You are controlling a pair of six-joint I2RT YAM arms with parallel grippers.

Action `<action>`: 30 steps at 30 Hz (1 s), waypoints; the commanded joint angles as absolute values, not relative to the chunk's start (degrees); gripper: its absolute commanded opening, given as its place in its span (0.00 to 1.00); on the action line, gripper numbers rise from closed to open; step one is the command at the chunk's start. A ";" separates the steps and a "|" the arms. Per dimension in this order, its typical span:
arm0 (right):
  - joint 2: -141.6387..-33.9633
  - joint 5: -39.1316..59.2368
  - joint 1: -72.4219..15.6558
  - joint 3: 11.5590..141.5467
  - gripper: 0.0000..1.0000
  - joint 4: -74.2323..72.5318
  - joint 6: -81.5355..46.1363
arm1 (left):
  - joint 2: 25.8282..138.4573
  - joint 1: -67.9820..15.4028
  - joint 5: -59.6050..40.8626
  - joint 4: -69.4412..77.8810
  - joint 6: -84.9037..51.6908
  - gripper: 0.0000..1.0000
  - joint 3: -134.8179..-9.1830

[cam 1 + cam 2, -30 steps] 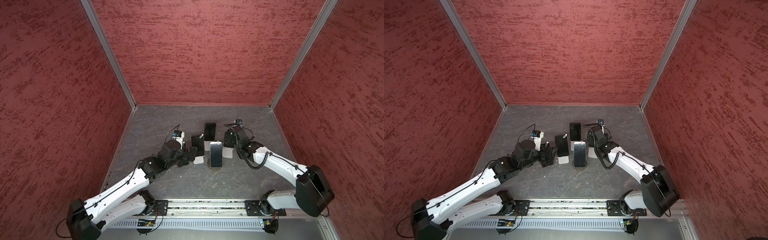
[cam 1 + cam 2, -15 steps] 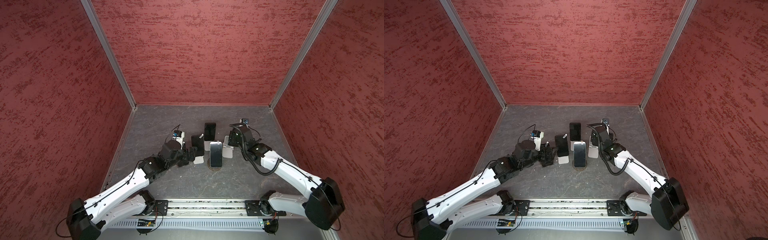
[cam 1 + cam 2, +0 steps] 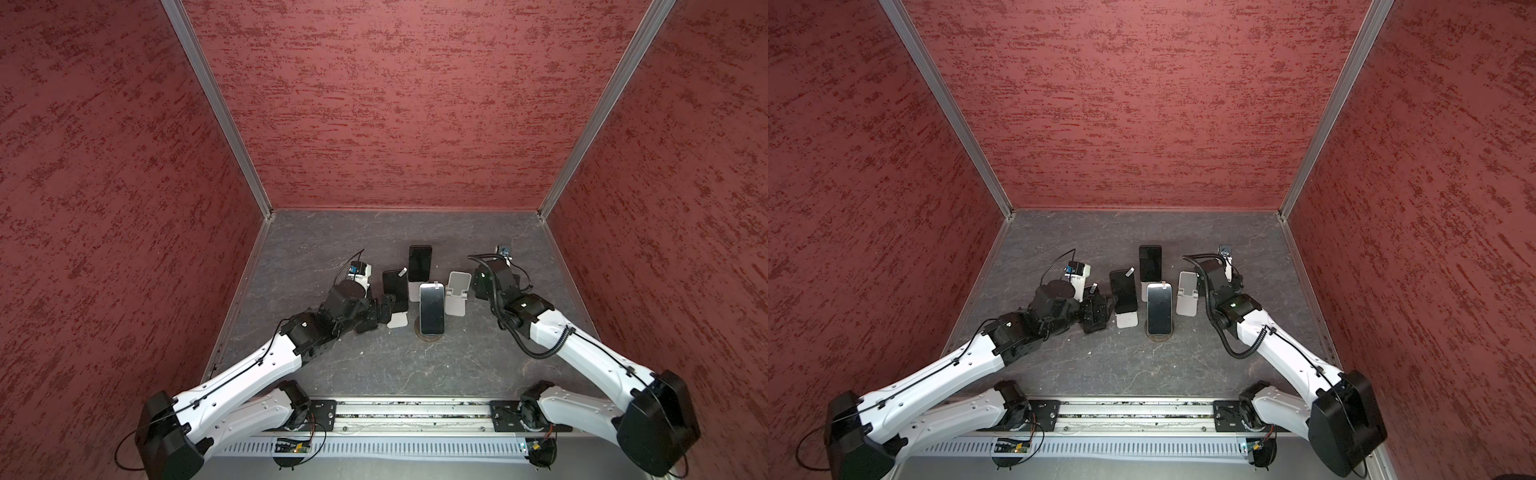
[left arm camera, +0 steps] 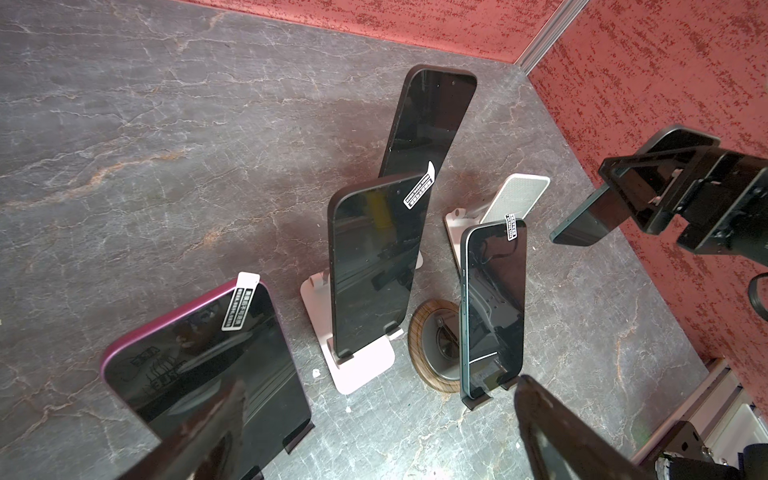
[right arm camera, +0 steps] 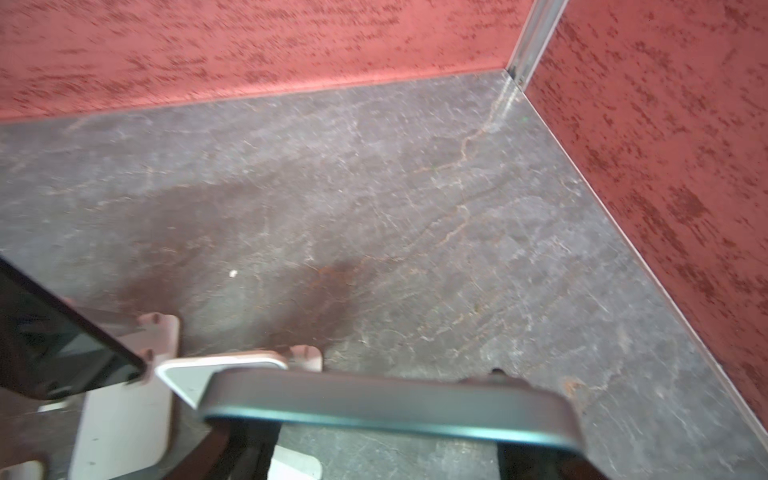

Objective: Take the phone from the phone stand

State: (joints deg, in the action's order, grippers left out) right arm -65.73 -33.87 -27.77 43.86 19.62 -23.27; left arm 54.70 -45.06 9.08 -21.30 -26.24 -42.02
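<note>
While the left gripper (image 4: 380,386) hangs low over the grey table (image 4: 124,124) with its jaws wide apart and gripping nothing, a purple phone (image 4: 208,365) leans in a dark holder (image 4: 297,440) just beyond one of its fingers (image 4: 208,432). A little farther on, a shiny phone (image 4: 494,303) stands on a round wooden stand (image 4: 428,332). Just beside it, a black phone (image 4: 374,266) rests on a pink stand (image 4: 357,370).

Behind these stands the white stand (image 4: 511,199), seen bare in both top views (image 3: 457,297) (image 3: 1187,297). Beside it, the right gripper (image 4: 615,195) is clamped on the lifted phone (image 4: 582,224) and holds it in the air, off the white stand and not touching it. In the right wrist view the teal edge of the lifted phone (image 5: 390,407) runs across the gap between the fingers.

Farthest back, a tall phone (image 4: 428,120) leans on its own support, nearest the back wall (image 4: 374,16).
</note>
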 commanded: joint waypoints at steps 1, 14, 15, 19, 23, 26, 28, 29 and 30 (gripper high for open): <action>-65.48 -34.85 -25.91 43.08 0.37 17.66 -23.11 | 55.19 -45.52 9.14 -19.57 -25.56 0.99 -43.93; -71.84 -27.66 -21.28 40.42 0.36 12.42 -21.32 | 55.81 -45.96 9.67 -19.73 -25.36 1.00 -44.59; -72.49 -26.94 -20.94 40.45 0.36 11.94 -21.06 | 55.81 -45.97 9.67 -19.76 -25.31 1.00 -44.73; -75.70 -23.76 -19.31 41.41 0.36 10.60 -19.24 | 55.89 -46.05 9.93 -19.53 -24.98 1.00 -44.98; -78.75 -22.12 -17.81 43.14 0.36 10.33 -17.27 | 56.07 -46.04 10.02 -19.50 -24.12 1.00 -45.37; -80.94 -19.86 -16.42 44.56 0.36 10.02 -15.65 | 56.25 -46.05 10.03 -19.76 -23.61 1.00 -45.83; -82.67 -17.77 -15.18 45.63 0.36 9.54 -14.67 | 56.34 -46.09 10.11 -19.82 -23.37 0.99 -46.11; -82.96 -17.06 -14.68 46.17 0.36 9.46 -14.24 | 56.27 -46.14 10.11 -19.80 -23.25 0.99 -46.14; -85.10 -16.44 -14.23 46.89 0.36 9.49 -13.63 | 56.25 -46.13 10.11 -19.84 -23.22 1.00 -46.19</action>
